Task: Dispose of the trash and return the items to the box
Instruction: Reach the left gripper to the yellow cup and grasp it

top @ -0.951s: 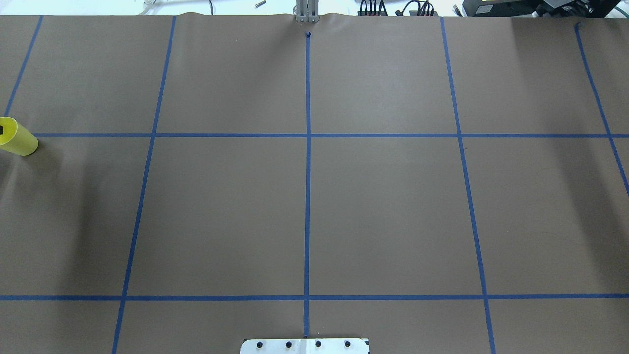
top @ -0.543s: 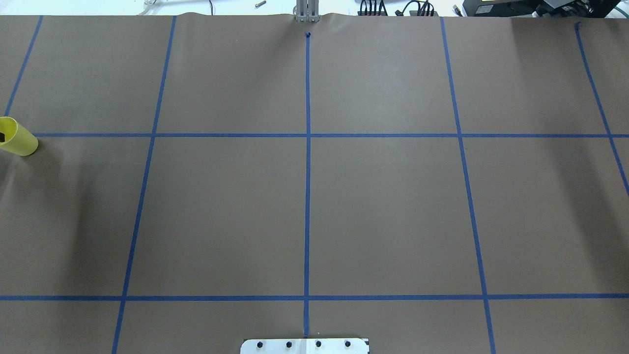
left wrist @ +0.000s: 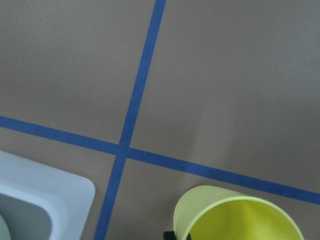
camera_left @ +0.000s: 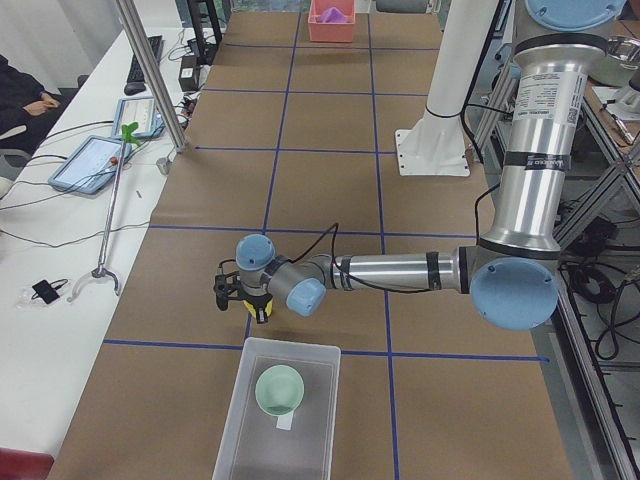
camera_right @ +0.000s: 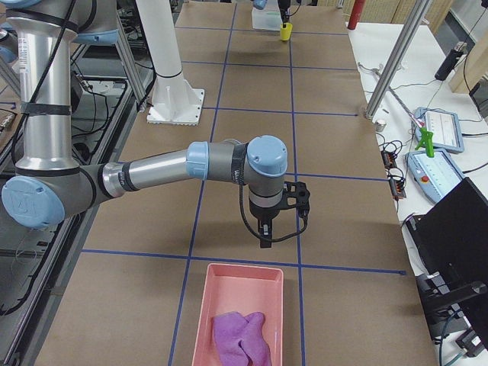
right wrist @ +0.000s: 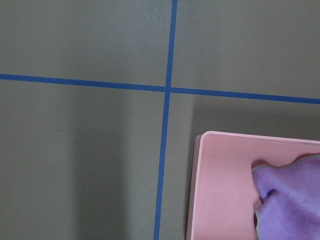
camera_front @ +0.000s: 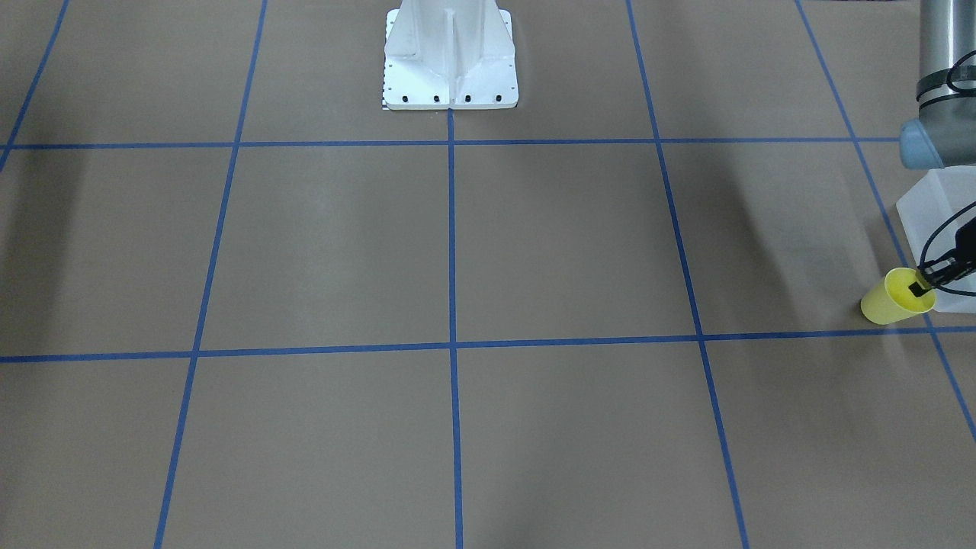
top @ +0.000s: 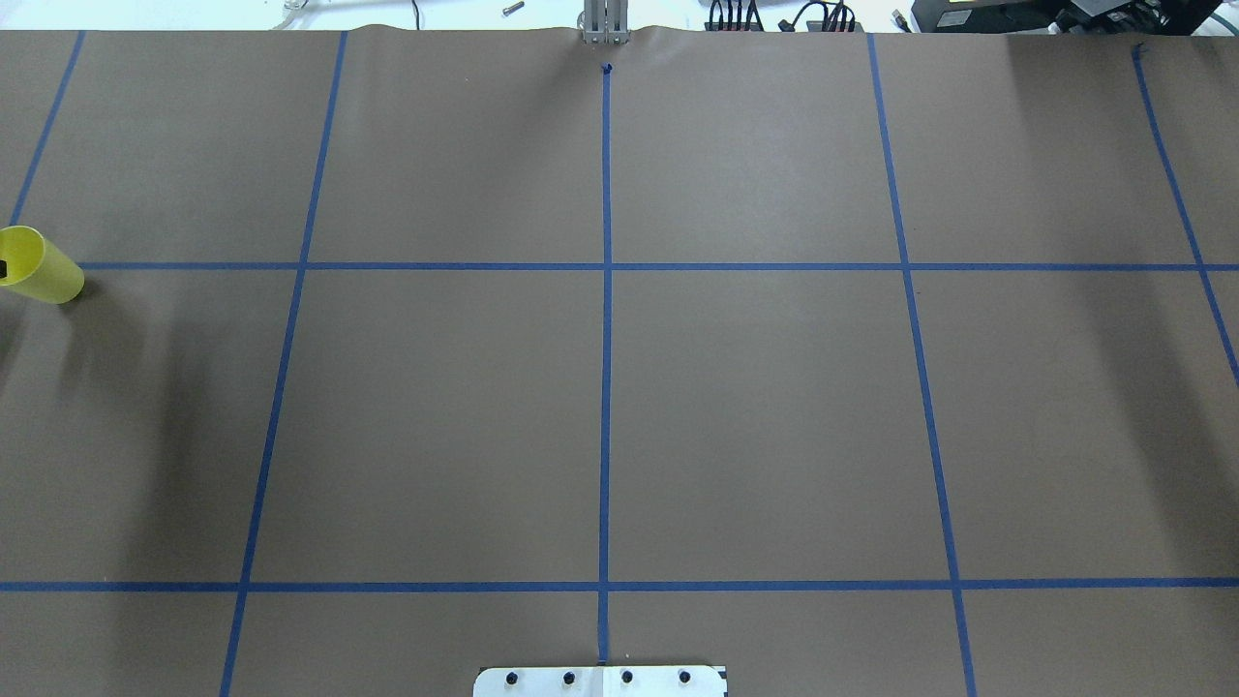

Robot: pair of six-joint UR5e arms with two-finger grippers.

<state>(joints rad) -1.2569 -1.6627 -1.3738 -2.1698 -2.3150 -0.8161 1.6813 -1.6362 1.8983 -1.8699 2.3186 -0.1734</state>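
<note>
The brown-papered table carries the 2 arms at opposite ends. The left arm reaches low along it toward the robot's left end, where the frosted translucent box stands. The right arm hangs far off beside a pink tray that holds a purple cloth, so the left arm is plainly the nearer one to the box.

The yellow cup is tilted, mouth toward the box and base toward the table's middle. The left gripper pinches its rim wall, with 1 finger showing inside the mouth. The cup looks to be just short of the box's near wall, not over the opening. The next move probably needs a short carry farther to the robot's left.

The mint-green bowl already sits in the box. Whether the right gripper is open or closed cannot be told.
</note>
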